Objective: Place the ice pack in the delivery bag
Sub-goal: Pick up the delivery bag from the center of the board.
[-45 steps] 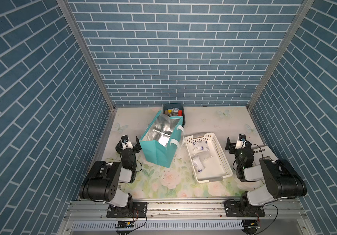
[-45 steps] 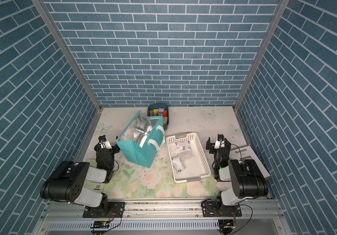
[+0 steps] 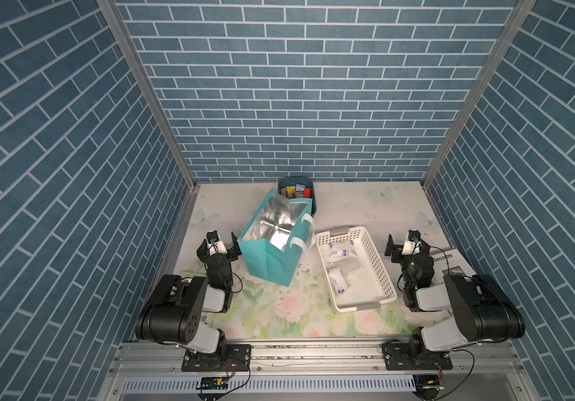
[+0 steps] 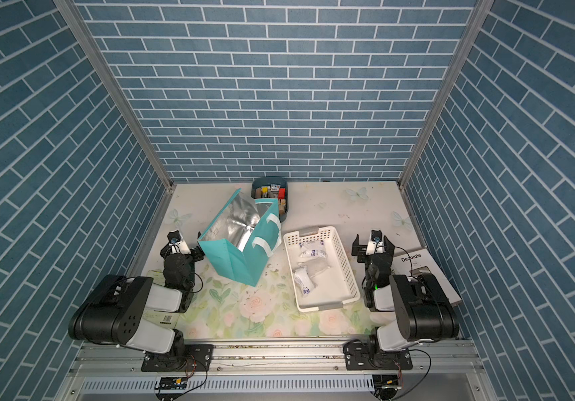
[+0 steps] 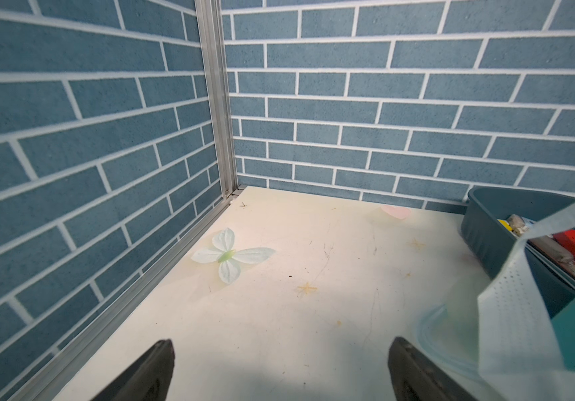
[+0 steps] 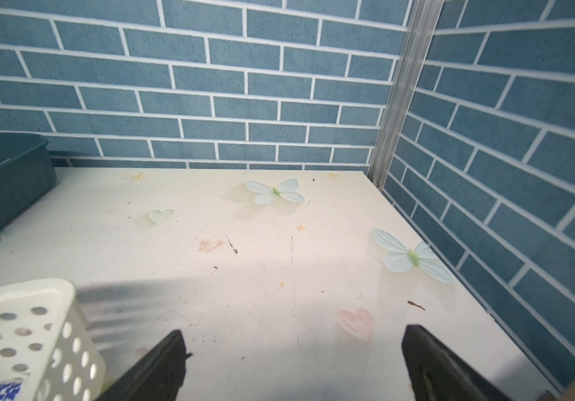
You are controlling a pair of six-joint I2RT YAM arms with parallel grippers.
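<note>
Both tools had their jaws wide apart and empty: the left tool just beside the delivery bag, the right tool near the white basket. The ice pack lay with other white packs in that basket, while the bag stood open, silver lining showing. In my judgement the right tool should come down over one pack, pinch it across its narrow side, lift it clear of the basket wall and release it above the bag's mouth. The booklet read "Decorate"; the blue print on the packs was too small to read.
</note>
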